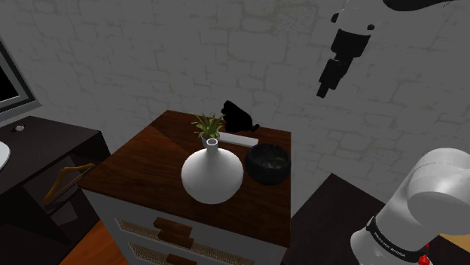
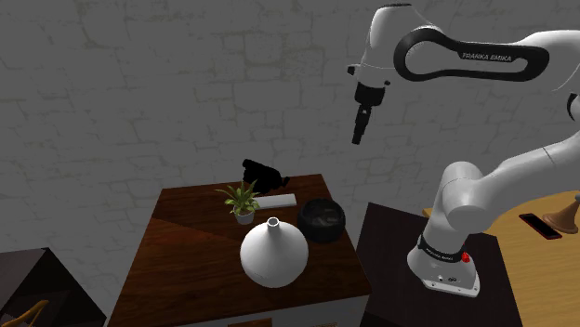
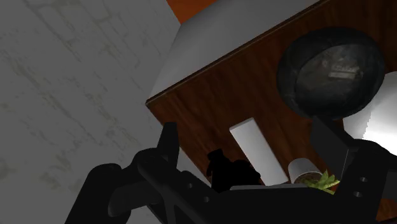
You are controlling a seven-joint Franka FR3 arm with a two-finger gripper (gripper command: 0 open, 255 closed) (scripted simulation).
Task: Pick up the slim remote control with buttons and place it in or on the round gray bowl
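The remote is a slim pale grey bar lying at the back of the wooden dresser top. Just beside it, toward the shoulder view's right, sits the round dark grey bowl, with nothing in it that I can make out. My gripper hangs high in the air, above and to the right of both. In the second exterior view the gripper is well above the remote and bowl. The wrist view shows the fingers apart and open, with the remote and bowl far below.
A large white vase stands at the front of the dresser, close to the bowl. A small potted plant and a black figure crowd the remote. A dark low cabinet adjoins the dresser by the stand.
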